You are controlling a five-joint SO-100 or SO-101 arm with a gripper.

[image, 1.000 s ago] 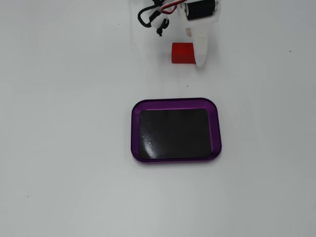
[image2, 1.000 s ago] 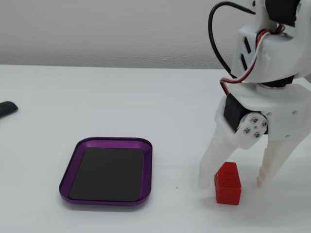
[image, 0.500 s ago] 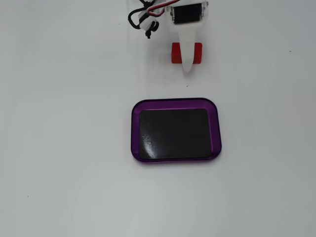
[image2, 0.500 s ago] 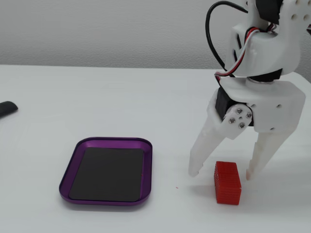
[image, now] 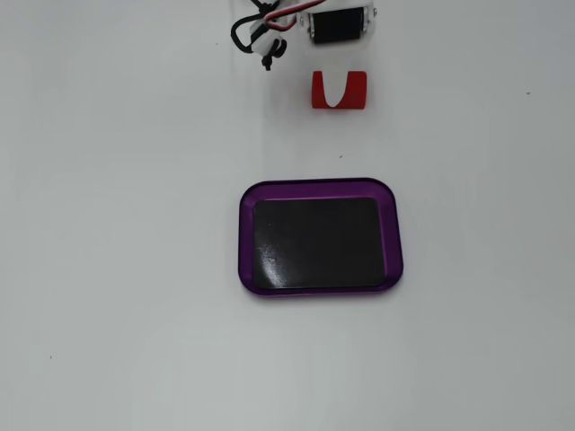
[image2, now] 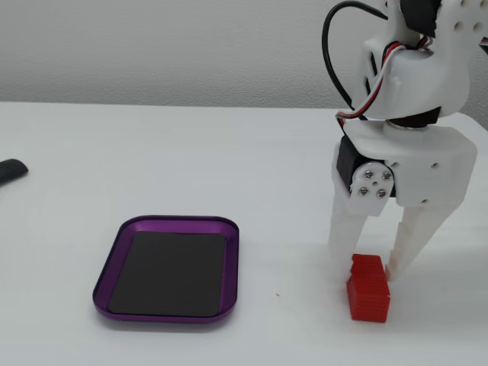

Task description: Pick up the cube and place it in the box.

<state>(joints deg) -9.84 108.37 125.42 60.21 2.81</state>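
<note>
The red cube [image: 358,90] lies on the white table beyond the box, and in the side fixed view [image2: 368,293] it is to the box's right. My white gripper [image2: 370,267] stands straight down over it with one finger on each long side, and both fingertips seem to touch it. The cube rests on the table. From above, one white finger [image: 339,92] covers the cube's middle, and the gripper [image: 340,88] is mostly cut off by the top edge. The box [image: 392,235], a purple-rimmed tray with a black bottom, is empty [image2: 103,284].
A black and red cable loop [image: 247,31] hangs by the arm at the top edge. A dark object [image2: 11,171] lies at the left edge of the table in the side view. A pale wall stands behind the table.
</note>
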